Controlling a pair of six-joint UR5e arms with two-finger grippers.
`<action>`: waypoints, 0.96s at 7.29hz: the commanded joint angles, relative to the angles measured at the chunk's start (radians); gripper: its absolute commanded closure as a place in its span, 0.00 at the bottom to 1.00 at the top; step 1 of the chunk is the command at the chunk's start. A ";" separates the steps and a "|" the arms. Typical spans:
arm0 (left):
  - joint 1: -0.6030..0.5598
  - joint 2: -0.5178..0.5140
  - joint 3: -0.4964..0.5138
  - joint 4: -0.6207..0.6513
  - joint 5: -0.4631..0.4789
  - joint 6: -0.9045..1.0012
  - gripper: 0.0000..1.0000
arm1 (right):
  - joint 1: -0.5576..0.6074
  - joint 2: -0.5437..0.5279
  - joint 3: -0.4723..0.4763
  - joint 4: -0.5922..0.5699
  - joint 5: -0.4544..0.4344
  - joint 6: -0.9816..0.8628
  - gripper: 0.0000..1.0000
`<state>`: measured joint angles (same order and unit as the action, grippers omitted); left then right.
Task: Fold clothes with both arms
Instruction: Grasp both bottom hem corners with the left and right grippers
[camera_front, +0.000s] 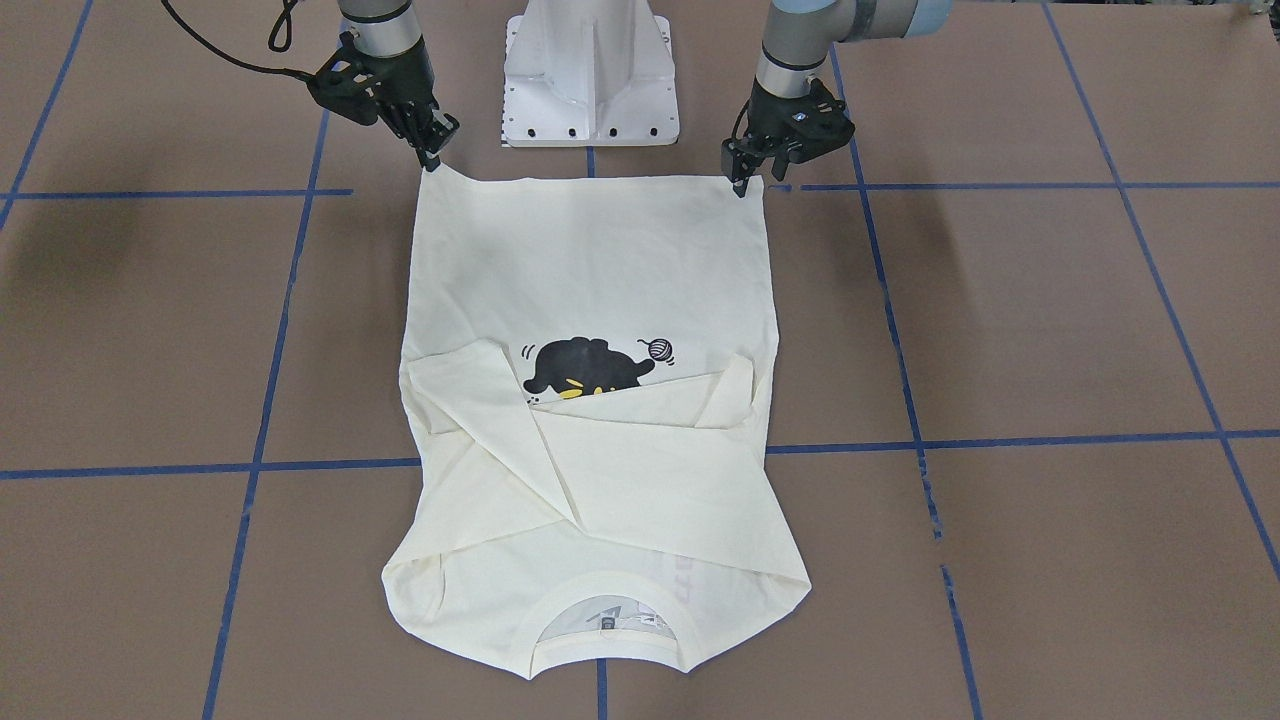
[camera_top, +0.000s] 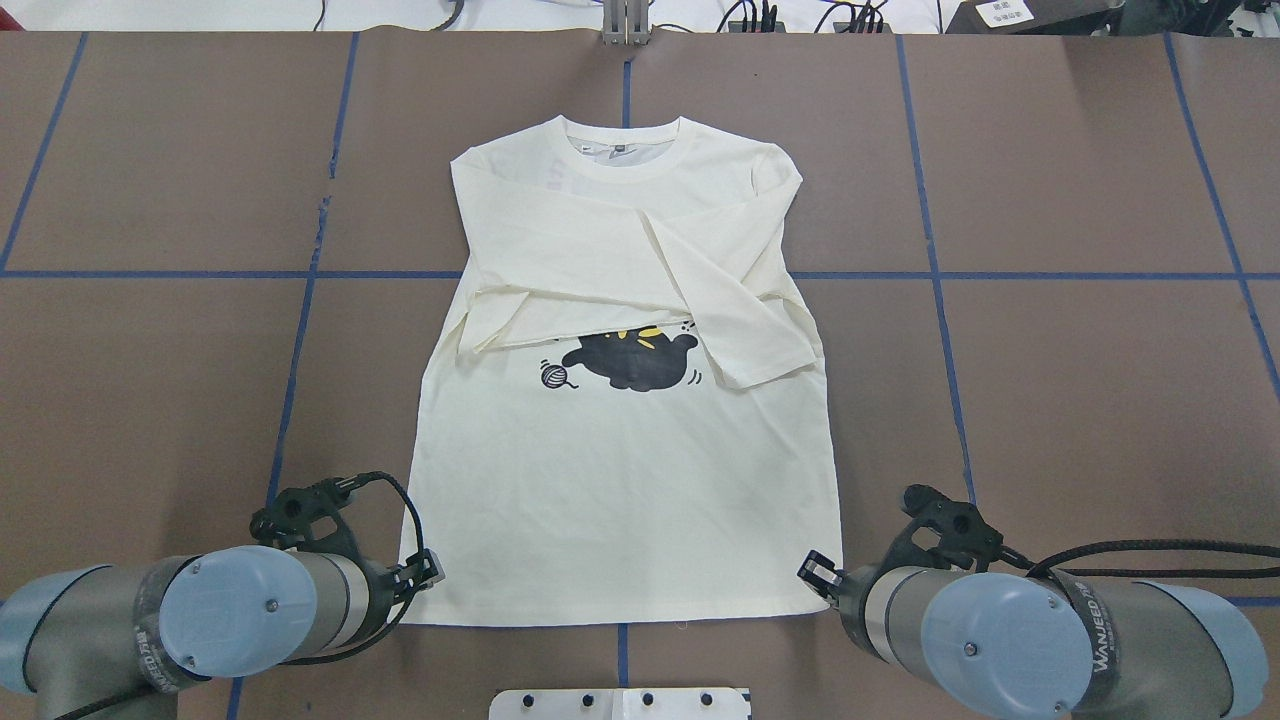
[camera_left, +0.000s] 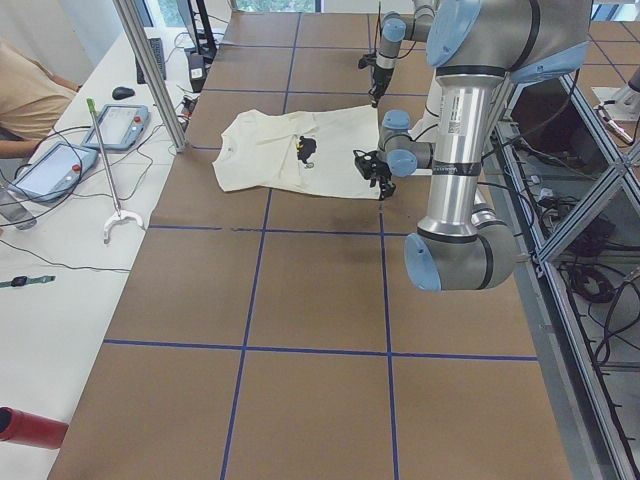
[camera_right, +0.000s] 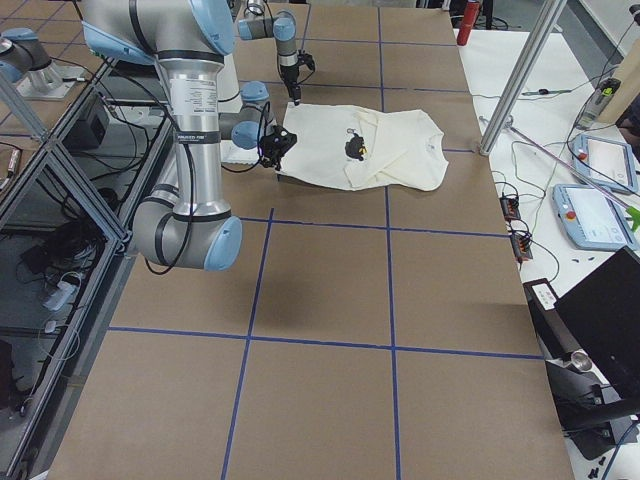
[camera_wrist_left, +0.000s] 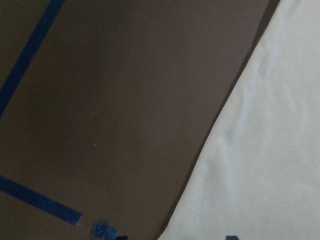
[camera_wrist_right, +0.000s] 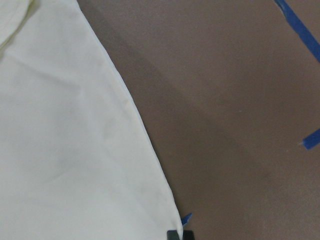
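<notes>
The cream long-sleeved shirt (camera_front: 600, 270) lies flat on the brown table with the cat print (camera_top: 635, 360) facing up. Both sleeves are folded across the chest, and the collar (camera_top: 620, 150) points away from the robot. My left gripper (camera_front: 742, 186) stands at the left hem corner. In the left wrist view its tips (camera_wrist_left: 176, 238) sit apart on either side of the hem edge, so it is open. My right gripper (camera_front: 433, 160) is at the right hem corner. In the right wrist view its tips (camera_wrist_right: 180, 235) are together on the corner, which rises to a small point.
The white pedestal base (camera_front: 590, 70) stands just behind the hem, between the arms. Blue tape lines (camera_top: 300, 275) grid the table. A side table with teach pendants (camera_left: 120, 125) and a metal post (camera_left: 150, 70) lies beyond the collar end, where a person (camera_left: 30, 95) sits.
</notes>
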<state>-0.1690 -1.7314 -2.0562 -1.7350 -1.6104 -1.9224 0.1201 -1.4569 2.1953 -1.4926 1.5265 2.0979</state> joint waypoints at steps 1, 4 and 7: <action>0.005 -0.007 0.007 0.000 -0.003 -0.021 0.38 | 0.000 0.000 0.000 0.000 0.000 -0.001 1.00; 0.025 -0.002 0.007 0.003 -0.002 -0.033 0.45 | -0.005 0.001 0.001 0.000 0.000 0.001 1.00; 0.036 0.001 0.016 0.006 -0.002 -0.035 0.45 | -0.004 0.001 0.003 0.000 0.000 0.001 1.00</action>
<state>-0.1375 -1.7315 -2.0431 -1.7296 -1.6126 -1.9566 0.1164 -1.4558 2.1979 -1.4926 1.5259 2.0978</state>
